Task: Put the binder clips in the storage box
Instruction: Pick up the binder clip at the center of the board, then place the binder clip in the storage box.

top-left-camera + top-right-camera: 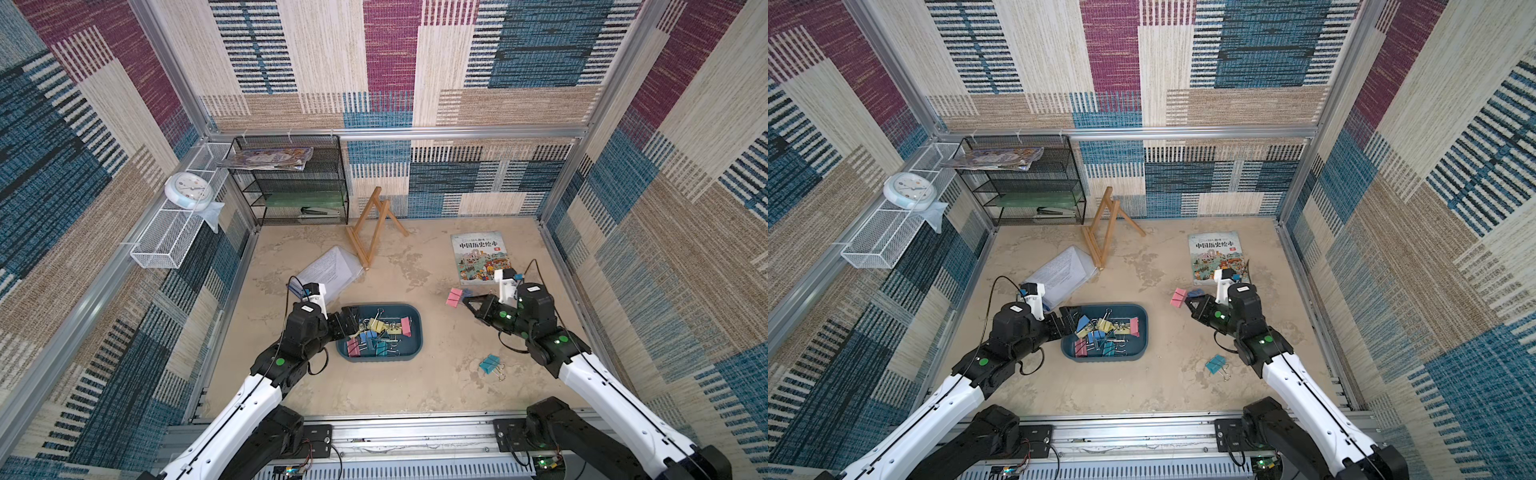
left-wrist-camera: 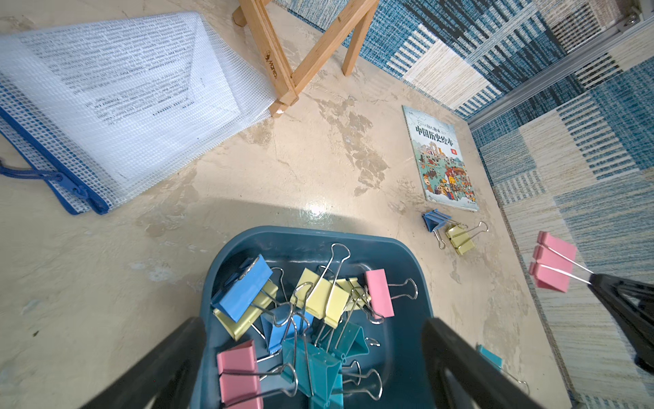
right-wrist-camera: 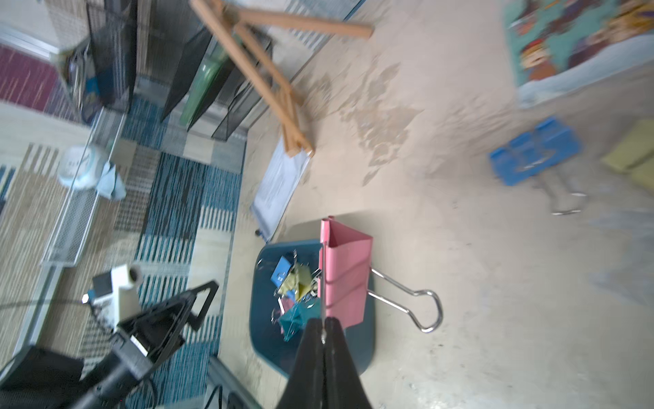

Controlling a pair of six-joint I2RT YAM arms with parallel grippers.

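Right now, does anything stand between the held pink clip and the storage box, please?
Nothing visible does: only bare table lies between the pink clip in the right gripper and the storage box. The open left gripper hovers over its far end.

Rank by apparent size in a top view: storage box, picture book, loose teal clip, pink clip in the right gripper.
1. storage box
2. picture book
3. teal clip and pink clip, tied: their bodies look alike, and the pink one is held up nearer the camera, so I leave them unranked.
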